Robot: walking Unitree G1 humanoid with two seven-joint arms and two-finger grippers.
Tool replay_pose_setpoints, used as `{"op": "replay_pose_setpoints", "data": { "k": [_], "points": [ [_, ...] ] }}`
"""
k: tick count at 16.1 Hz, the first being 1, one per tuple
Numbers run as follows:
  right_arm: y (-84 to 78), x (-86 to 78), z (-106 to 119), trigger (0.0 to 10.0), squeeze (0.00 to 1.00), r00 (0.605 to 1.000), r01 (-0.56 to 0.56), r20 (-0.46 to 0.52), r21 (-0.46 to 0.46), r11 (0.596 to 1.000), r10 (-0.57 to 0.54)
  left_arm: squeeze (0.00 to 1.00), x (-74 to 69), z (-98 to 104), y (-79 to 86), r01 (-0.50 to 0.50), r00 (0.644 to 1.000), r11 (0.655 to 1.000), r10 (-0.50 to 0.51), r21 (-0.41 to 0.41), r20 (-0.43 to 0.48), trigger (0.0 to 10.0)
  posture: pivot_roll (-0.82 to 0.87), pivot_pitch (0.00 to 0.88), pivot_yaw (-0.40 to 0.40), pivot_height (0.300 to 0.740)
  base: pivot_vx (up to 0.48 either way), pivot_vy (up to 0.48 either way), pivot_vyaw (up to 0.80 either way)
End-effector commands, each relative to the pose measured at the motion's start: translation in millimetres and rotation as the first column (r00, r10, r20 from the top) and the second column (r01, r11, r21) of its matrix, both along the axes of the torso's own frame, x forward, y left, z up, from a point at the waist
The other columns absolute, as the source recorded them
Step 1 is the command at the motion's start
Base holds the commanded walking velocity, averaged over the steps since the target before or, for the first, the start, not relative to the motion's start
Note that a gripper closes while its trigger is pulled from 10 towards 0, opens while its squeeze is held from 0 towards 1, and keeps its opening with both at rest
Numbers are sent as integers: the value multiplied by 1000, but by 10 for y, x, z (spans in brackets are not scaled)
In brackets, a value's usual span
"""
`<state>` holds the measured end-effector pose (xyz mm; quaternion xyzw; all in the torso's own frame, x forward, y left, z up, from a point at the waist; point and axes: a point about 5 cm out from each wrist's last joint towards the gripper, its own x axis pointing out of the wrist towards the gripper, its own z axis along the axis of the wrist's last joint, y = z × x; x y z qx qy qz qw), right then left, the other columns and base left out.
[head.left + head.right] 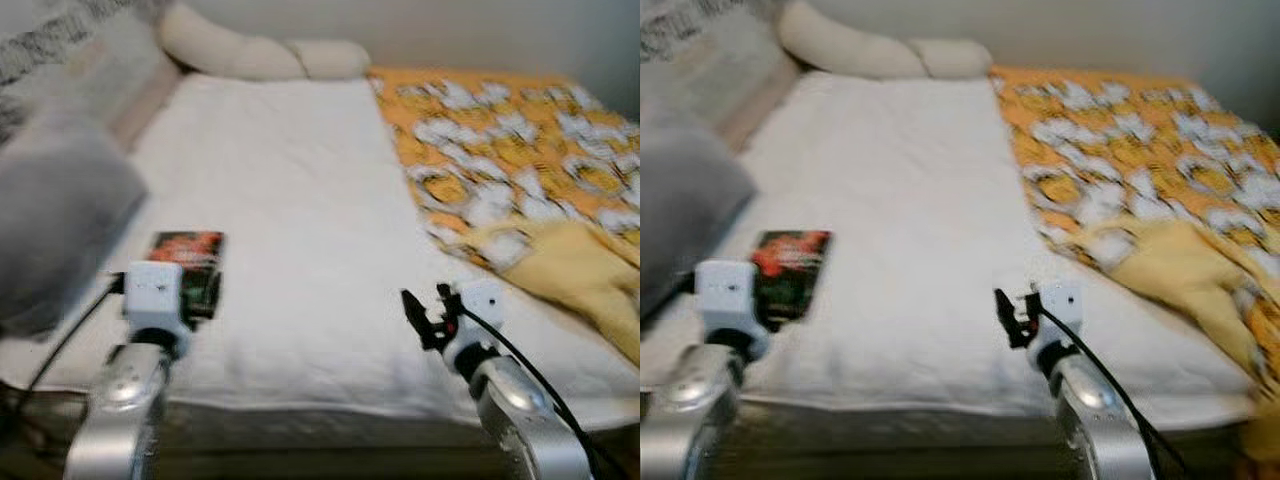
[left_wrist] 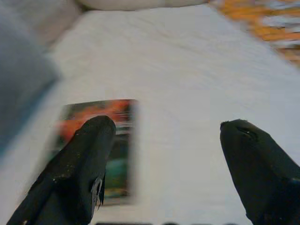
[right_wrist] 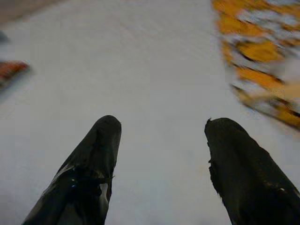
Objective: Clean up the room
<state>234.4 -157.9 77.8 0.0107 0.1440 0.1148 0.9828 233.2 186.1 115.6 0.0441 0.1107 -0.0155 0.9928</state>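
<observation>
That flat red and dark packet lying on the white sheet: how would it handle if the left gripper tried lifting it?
The packet lies flat, so it is probably thin, light and floppy. Pinching its edge off the soft sheet may be awkward; it might slide. The left gripper is open above it.

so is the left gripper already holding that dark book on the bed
No, the left gripper is open, its fingers spread above the white sheet, with the book lying flat beneath one fingertip, not clamped.
</observation>
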Motion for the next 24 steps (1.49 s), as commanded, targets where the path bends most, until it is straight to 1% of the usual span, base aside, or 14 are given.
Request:
{"op": "replay_pose_setpoints", "data": {
  "k": [1, 4, 12, 15, 24],
  "points": [
    [-9, 38, 53, 10000, 0, 1000, 7, 24, -10, 1000, -7, 12, 21, 29, 2, 7, 1000, 1000, -7, 10, 7, 10000, -78, 0, -37, 740, 0, -435, 0],
    [-37, 40, 20, 10000, 0, 1000, 28, 13, -11, 1000, -28, 8, 21, 23, -2, 13, 1000, 1000, -13, 15, 5, 10000, -85, 0, -33, 740, 0, -436, 0],
    [-58, 103, 32, 10000, 0, 999, 40, 22, -29, 999, -40, 8, 57, 34, -19, 31, 1000, 999, -31, 24, 6, 10000, -83, 0, -33, 740, 0, -434, 0],
    [-72, 90, -8, 10000, 0, 998, 66, 8, -17, 998, -66, 8, 57, 33, -19, 32, 999, 999, -33, 28, 6, 10000, -87, 0, -29, 740, 0, -434, 0],
    [-72, 96, -1, 10000, 0, 998, 63, 10, -18, 998, -63, 4, 58, 35, -22, 35, 999, 999, -35, 29, 6, 10000, -86, 0, -31, 740, 0, -435, 0]
  ]
}}
